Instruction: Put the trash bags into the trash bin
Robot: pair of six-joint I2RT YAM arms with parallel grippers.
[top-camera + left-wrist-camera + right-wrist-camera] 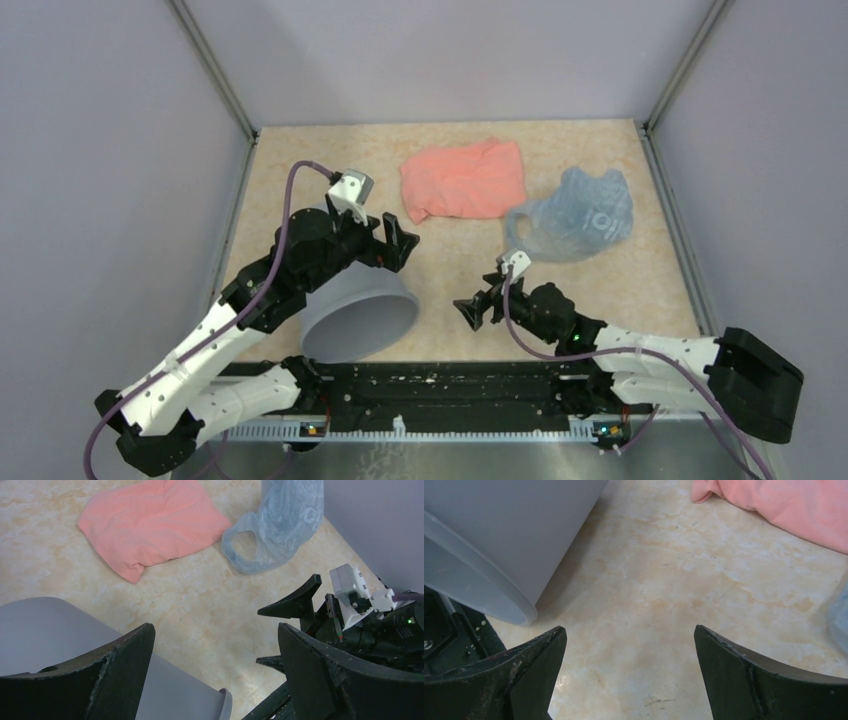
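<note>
The pale-blue translucent trash bag (pixel 575 215) lies crumpled on the table at the back right; it also shows in the left wrist view (pixel 280 525) and at the right edge of the right wrist view (pixel 842 620). The grey trash bin (pixel 360 315) sits at the near left, tipped with its mouth toward the near edge; its wall shows in the wrist views (pixel 50 630) (pixel 499 525). My left gripper (pixel 398 242) (pixel 215 630) is open and empty just above the bin's far side. My right gripper (pixel 476 306) (pixel 630 629) is open and empty over bare table, between bin and bag.
A salmon-pink folded cloth (pixel 465 180) (pixel 150 525) (pixel 789 505) lies at the back centre, left of the bag. Grey walls enclose the table on three sides. The black base rail (pixel 450 395) runs along the near edge.
</note>
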